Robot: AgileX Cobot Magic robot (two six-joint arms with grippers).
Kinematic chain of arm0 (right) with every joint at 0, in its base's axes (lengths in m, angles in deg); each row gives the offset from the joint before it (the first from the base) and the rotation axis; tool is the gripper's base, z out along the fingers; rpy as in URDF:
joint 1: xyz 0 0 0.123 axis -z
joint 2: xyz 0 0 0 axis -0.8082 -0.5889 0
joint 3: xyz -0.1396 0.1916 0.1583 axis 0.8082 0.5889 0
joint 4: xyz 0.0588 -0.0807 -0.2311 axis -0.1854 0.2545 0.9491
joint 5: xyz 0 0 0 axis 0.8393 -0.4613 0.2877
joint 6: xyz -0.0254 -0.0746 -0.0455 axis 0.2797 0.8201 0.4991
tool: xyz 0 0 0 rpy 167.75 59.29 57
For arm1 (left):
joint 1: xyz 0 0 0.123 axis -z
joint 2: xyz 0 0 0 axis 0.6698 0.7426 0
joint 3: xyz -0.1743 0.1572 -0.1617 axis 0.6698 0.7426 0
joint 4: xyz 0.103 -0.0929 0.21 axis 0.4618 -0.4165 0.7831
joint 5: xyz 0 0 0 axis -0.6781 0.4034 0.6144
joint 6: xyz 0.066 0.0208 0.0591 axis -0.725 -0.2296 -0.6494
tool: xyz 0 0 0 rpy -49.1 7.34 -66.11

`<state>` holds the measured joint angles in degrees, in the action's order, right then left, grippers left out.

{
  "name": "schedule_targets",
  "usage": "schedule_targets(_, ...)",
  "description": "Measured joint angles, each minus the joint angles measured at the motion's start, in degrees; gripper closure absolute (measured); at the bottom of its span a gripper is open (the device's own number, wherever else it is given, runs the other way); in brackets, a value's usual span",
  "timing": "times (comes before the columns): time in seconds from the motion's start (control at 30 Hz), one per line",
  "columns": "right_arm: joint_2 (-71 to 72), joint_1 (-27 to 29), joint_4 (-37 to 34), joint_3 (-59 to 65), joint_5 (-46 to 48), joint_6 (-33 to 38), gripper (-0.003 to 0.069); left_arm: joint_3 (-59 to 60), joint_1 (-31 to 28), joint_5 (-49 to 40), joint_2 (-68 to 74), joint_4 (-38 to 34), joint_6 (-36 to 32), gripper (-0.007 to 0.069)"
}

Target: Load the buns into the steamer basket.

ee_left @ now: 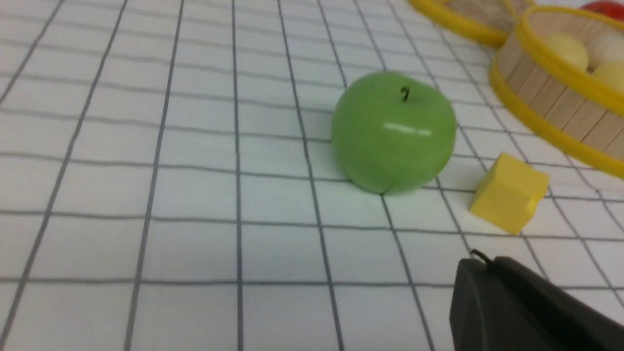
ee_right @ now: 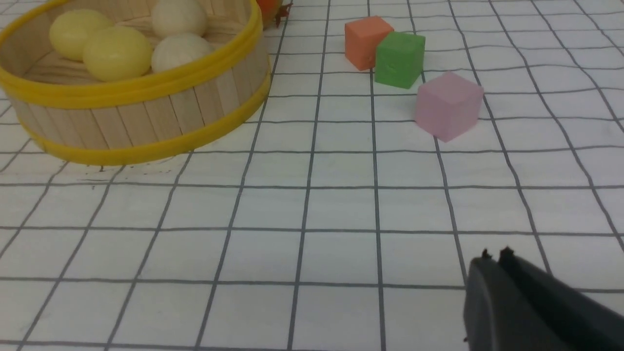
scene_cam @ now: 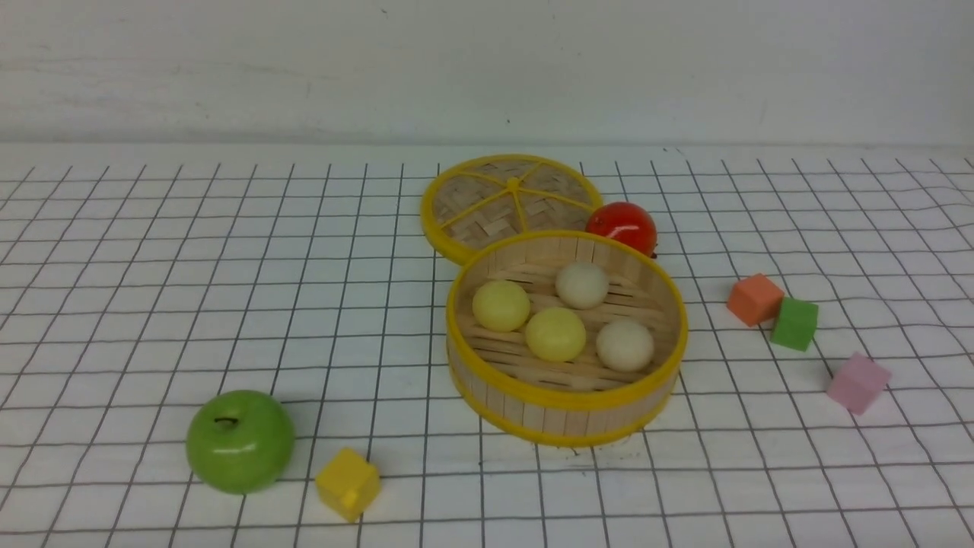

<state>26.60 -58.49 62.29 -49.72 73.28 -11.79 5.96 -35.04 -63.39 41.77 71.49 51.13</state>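
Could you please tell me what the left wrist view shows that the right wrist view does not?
Only the left wrist view shows the apple, yellow cube, lid and shut left gripper. Only the right wrist view shows the orange cube, green cube, pink cube and shut right gripper. Both show the basket with buns inside.

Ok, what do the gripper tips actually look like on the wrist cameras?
Both are matte black. The left gripper shows a rounded, smooth tip with a small hooked nub on top; the right gripper shows two small pointed nubs side by side. No cables or markings visible.
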Motion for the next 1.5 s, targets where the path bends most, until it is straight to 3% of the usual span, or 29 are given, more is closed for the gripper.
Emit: schedule_targets(1.5, 0.0, 0.0, 0.0, 0.0, 0.0, 0.0, 0.0615, 0.0, 0.0, -0.2, 0.0, -0.2, 0.6, 0.0638)
